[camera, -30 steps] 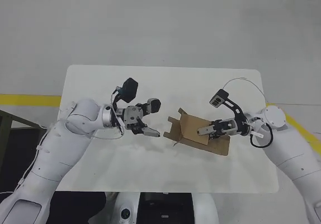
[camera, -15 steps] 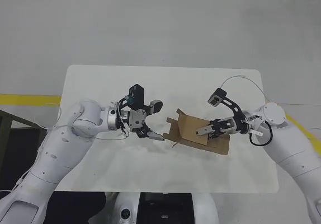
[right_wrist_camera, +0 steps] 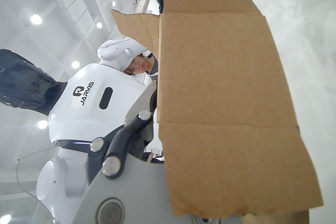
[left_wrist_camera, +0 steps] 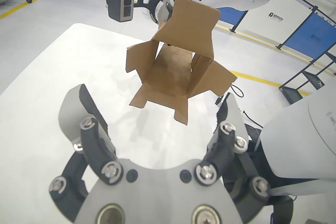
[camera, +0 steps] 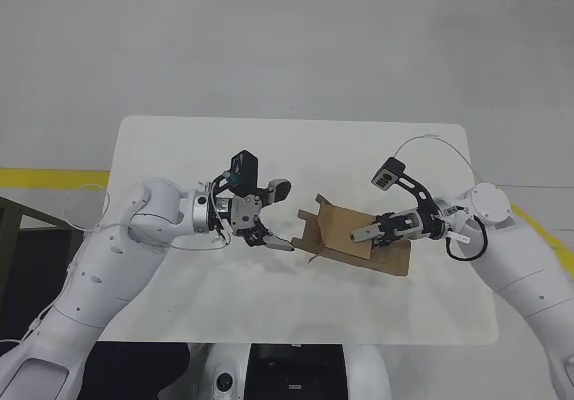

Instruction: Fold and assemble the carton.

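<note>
A brown carton (camera: 352, 235) stands opened into a tube just right of the table's middle, its end flaps spread toward my left arm. My right gripper (camera: 374, 231) is shut on the carton's wall, which fills most of the right wrist view (right_wrist_camera: 223, 104). My left gripper (camera: 276, 215) is open, a short way left of the carton and apart from it. In the left wrist view the carton (left_wrist_camera: 181, 62) shows its open end beyond my left gripper (left_wrist_camera: 155, 104), with nothing between the fingers (left_wrist_camera: 84, 107).
The white table (camera: 187, 290) has bare surface left of and in front of the carton. A thin white cable (camera: 437, 145) arcs over the table's far right corner near my right arm.
Over the last second my left gripper swung nearer the carton's open end and turned toward it. In the last half second nothing moved. My right gripper kept the carton still.
</note>
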Tool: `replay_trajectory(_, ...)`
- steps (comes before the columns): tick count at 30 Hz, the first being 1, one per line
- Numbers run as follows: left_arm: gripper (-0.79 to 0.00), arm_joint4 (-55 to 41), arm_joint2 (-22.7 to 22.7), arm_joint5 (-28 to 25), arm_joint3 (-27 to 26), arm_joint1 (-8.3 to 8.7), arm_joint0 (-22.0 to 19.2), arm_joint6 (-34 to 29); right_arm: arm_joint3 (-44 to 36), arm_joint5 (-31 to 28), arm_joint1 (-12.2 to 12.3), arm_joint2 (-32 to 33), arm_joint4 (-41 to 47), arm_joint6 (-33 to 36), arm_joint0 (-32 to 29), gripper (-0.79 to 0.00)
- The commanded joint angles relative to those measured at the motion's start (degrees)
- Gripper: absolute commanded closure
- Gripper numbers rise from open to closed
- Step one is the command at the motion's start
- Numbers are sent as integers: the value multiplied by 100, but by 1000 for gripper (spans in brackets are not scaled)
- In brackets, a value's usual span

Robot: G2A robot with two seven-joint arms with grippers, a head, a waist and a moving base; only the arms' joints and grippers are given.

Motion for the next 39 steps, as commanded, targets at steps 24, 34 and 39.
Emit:
replay_trajectory(24,-785,1716,755,-114,297,234,386,2048,250,-209,-284,201,-11,-99,-173,0)
replay_trajectory(34,-785,2597,1443,-114,462,279,75,3519,202,-132,-330,391,-97,-22,-280,0)
replay_trajectory(39,-785,2635,1789,-114,533,308,-225,3956,133,-121,-385,398,-114,-11,-307,0)
